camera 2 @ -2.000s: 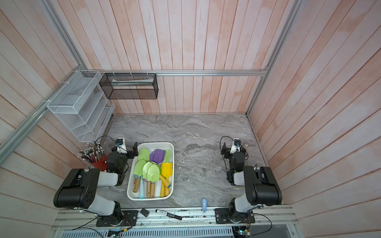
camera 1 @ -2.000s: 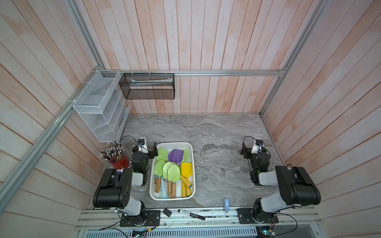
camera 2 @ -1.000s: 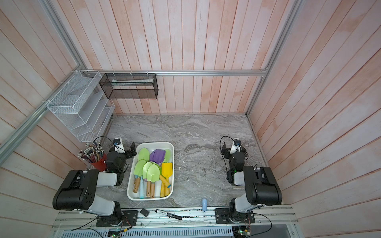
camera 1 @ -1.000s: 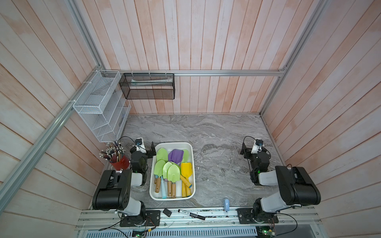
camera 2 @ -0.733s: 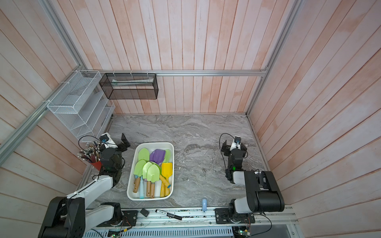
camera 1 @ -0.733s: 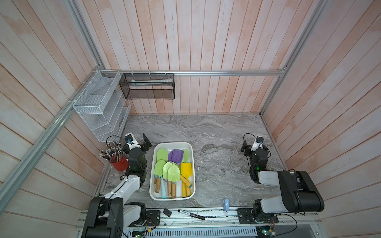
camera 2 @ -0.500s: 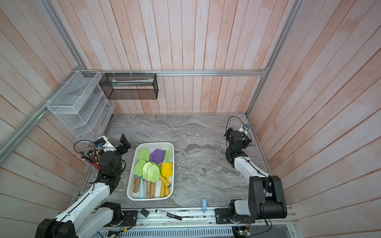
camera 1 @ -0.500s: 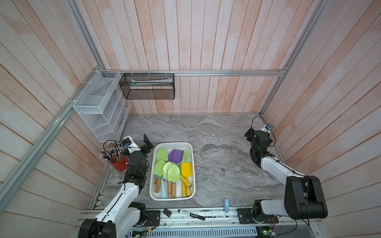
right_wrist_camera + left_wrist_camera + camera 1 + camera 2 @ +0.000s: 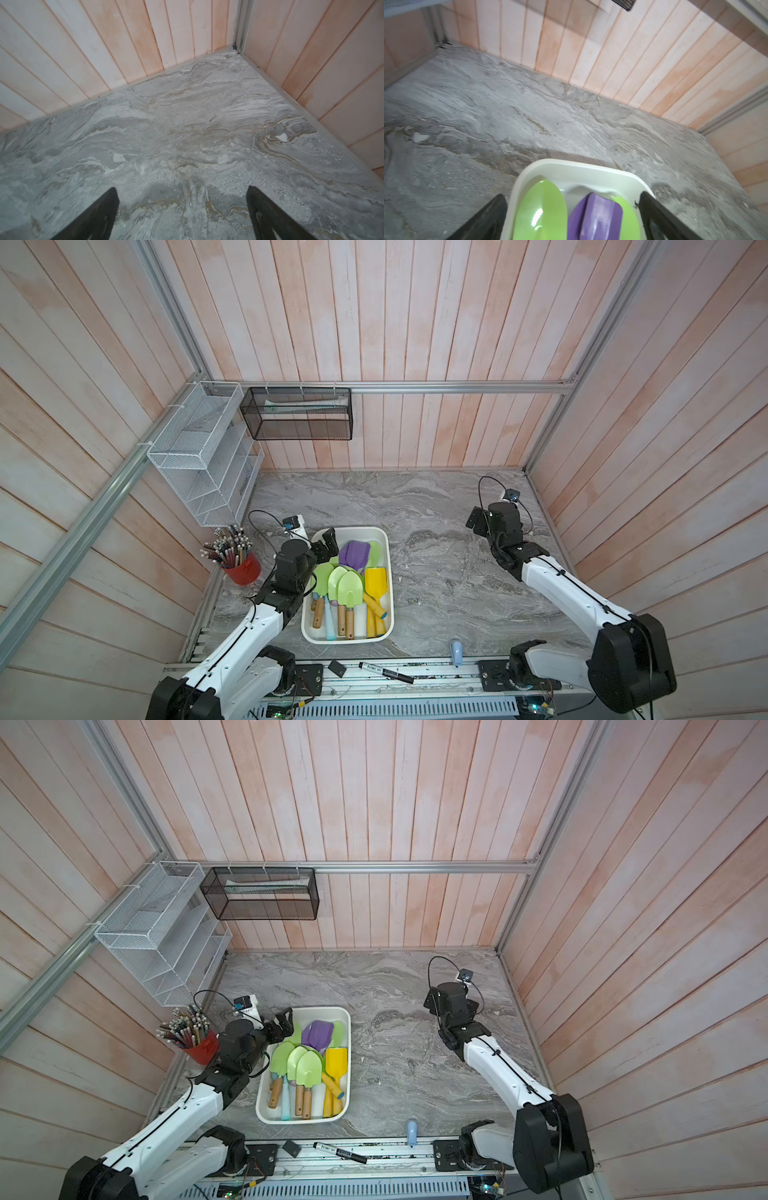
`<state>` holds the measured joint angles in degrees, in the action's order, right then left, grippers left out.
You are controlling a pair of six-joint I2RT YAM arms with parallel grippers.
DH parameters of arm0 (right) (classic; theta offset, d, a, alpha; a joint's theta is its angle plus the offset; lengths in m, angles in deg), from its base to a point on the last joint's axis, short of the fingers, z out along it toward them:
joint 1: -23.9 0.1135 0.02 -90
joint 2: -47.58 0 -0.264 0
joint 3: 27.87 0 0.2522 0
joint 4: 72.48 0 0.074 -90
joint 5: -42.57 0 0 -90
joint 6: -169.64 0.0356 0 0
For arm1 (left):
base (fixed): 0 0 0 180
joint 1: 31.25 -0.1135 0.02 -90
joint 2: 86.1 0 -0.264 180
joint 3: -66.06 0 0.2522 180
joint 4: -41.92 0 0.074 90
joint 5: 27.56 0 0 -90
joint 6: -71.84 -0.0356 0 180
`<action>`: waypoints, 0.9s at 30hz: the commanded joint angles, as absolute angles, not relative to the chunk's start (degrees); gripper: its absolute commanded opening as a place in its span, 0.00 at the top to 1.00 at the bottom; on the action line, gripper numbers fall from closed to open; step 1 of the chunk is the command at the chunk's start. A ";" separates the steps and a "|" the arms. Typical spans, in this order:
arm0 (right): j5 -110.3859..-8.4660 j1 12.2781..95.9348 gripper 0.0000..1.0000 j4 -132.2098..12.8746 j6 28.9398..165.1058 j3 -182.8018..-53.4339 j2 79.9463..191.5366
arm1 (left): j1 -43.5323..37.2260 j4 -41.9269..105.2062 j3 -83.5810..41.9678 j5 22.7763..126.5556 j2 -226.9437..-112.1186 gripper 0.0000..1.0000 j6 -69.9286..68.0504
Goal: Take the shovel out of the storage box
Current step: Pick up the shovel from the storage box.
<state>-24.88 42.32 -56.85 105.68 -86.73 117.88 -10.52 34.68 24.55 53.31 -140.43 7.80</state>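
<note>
We judge the task hardly begun: every shovel lies inside the shallow white plastic storage box (image 9: 390, 589), at eight o'clock on the grey marble tabletop (image 9: 436, 593). It holds green plastic shovels with wooden handles (image 9: 351, 585), a purple scoop-bladed shovel (image 9: 353, 553) and a yellow square-bladed shovel (image 9: 376, 578). Our left gripper (image 9: 325, 543) hovers over the box's eleven o'clock corner, spread wide and empty. The right gripper (image 9: 182, 193), at two o'clock, is likewise spread and empty.

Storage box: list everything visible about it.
The storage box is a shallow white tub, plastic by its look, rectangular with rounded corners and a rolled rim. It sits flat on the grey marbled tabletop. Inside lie small shovels with green, purple and yellow blades. The open left gripper hovers over its far left corner; contact cannot be told.
</note>
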 commanded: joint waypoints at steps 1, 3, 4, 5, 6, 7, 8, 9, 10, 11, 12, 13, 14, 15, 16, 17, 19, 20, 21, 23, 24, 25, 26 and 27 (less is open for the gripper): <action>-33.47 43.48 0.02 -52.45 105.42 -84.70 115.51 | -5.20 23.00 20.63 51.14 -140.39 0.00 10.03; -36.87 44.19 0.02 -52.04 106.13 -83.31 114.51 | -0.89 17.82 19.12 47.96 -140.22 0.01 12.26; -38.07 44.65 0.02 -51.83 106.52 -82.59 113.94 | 1.35 14.63 18.18 45.82 -140.31 0.04 13.95; -39.12 45.29 0.02 -51.71 106.70 -81.84 113.48 | 3.38 11.51 17.26 44.29 -140.62 0.04 15.55; -39.74 45.80 0.02 -51.61 106.71 -81.31 113.05 | 5.52 8.37 16.13 42.48 -140.88 0.07 17.08; -40.04 46.45 0.02 -51.59 106.77 -80.66 112.67 | 8.10 4.62 15.20 39.90 -141.15 0.14 19.37; -40.52 47.03 0.02 -51.48 106.89 -80.24 112.33 | 10.48 1.45 14.23 38.29 -141.25 0.18 21.89; -40.80 47.57 0.02 -51.38 107.04 -79.71 112.08 | 12.80 -0.80 13.78 37.48 -141.42 0.19 24.35; -41.05 47.95 0.02 -51.27 107.15 -79.29 111.89 | 14.72 -2.55 13.55 37.10 -141.58 0.24 26.85; -41.21 48.39 0.02 -51.32 107.40 -78.89 111.77 | 16.63 -4.49 13.29 37.11 -142.02 0.31 29.50; -41.45 48.75 0.02 -51.35 107.50 -78.60 111.62 | 18.67 -5.81 13.36 37.13 -142.56 0.32 32.02; -41.72 49.07 0.03 -51.37 107.65 -78.46 111.57 | 20.03 -6.91 13.43 37.08 -143.10 0.32 33.87; -41.63 49.41 0.03 -51.18 107.76 -78.41 111.52 | 21.97 -8.01 13.43 36.71 -143.69 0.33 36.31; -41.69 49.64 0.03 -51.24 107.76 -78.12 111.48 | 22.93 -8.74 13.56 36.47 -144.28 0.35 38.03; -41.63 49.82 0.03 -51.42 107.68 -77.87 111.47 | 25.89 -9.50 13.79 36.12 -144.91 0.36 40.33; -41.66 49.92 0.03 -51.34 107.68 -77.75 111.64 | 27.45 -9.72 14.03 36.35 -145.57 0.36 42.00; -41.88 50.09 0.03 -51.23 107.68 -77.51 111.62 | 29.99 -9.44 14.74 36.43 -146.76 0.36 44.69; -42.01 50.26 0.03 -51.40 107.60 -77.18 111.53 | 31.37 -8.98 15.15 36.49 -147.39 0.36 45.75; -42.07 50.36 0.04 -51.70 107.59 -76.91 111.47 | 32.13 -8.87 15.24 36.68 -148.03 0.38 46.62; -42.15 50.53 0.04 -51.97 107.60 -76.38 111.54 | 33.61 -8.49 15.56 36.86 -149.49 0.40 48.05; -42.16 50.60 0.04 -51.99 107.59 -76.30 111.60 | 34.01 -8.56 15.64 36.86 -150.03 0.40 48.55; -42.21 50.62 0.04 -51.90 107.66 -76.16 111.49 | 34.37 -8.66 15.72 36.79 -150.43 0.40 48.95; -42.20 50.62 0.04 -51.75 107.68 -76.00 111.35 | 34.64 -8.78 15.92 36.56 -150.66 0.42 49.37; -42.20 50.64 0.04 -51.76 107.68 -75.68 111.15 | 34.71 -8.82 16.08 36.47 -150.66 0.43 49.66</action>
<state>-41.58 50.17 -52.28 107.10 -76.83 112.26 34.18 -7.28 15.04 38.08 -150.37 45.91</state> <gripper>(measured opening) 0.958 0.576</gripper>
